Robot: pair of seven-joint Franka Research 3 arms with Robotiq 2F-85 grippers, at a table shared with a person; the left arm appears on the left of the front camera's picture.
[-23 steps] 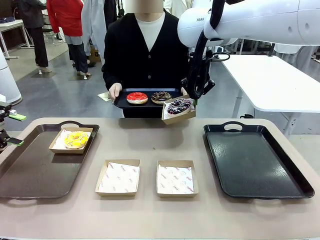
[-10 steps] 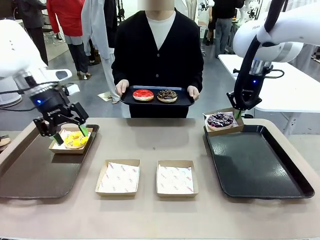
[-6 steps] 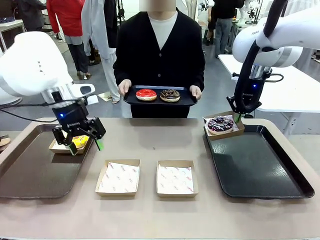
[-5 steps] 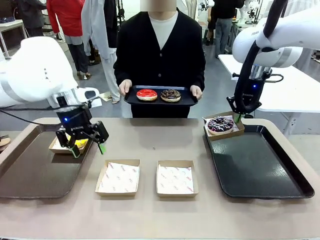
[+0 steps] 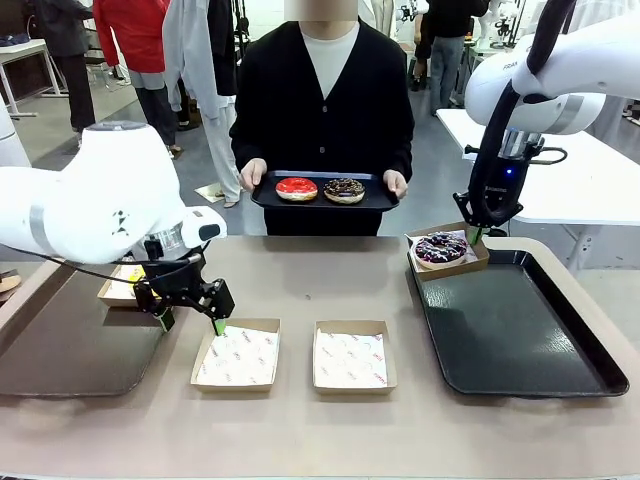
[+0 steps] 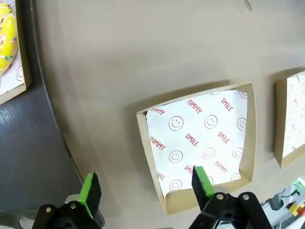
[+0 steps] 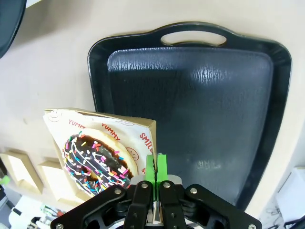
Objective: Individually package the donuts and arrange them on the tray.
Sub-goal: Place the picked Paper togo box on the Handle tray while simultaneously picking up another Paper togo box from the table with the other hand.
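My left gripper [image 5: 192, 324] hangs open over the left rim of an empty paper-lined box [image 5: 236, 353]; in the left wrist view the left gripper [image 6: 146, 185] straddles that box's [image 6: 200, 143] edge. My right gripper [image 5: 478, 232] is shut on the rim of a box holding the purple sprinkled donut [image 5: 441, 247], above the right tray's [image 5: 510, 330] far left corner. The right wrist view shows the right gripper [image 7: 156, 168] pinching the box wall beside the donut [image 7: 97, 162]. The yellow donut [image 6: 7, 28] lies boxed on the left tray [image 5: 60, 340]. A person holds a small tray [image 5: 325, 203] with the red donut [image 5: 297, 188] and the chocolate donut [image 5: 344, 189].
A second empty box [image 5: 350, 357] lies mid-table, to the right of the first. The right tray's [image 7: 200, 109] black floor is bare. My left arm's white body hides much of the yellow donut's box in the front view.
My left arm has swung right, from the yellow donut's box on the left tray to the first empty box. The right arm has held the purple donut's box nearly still.
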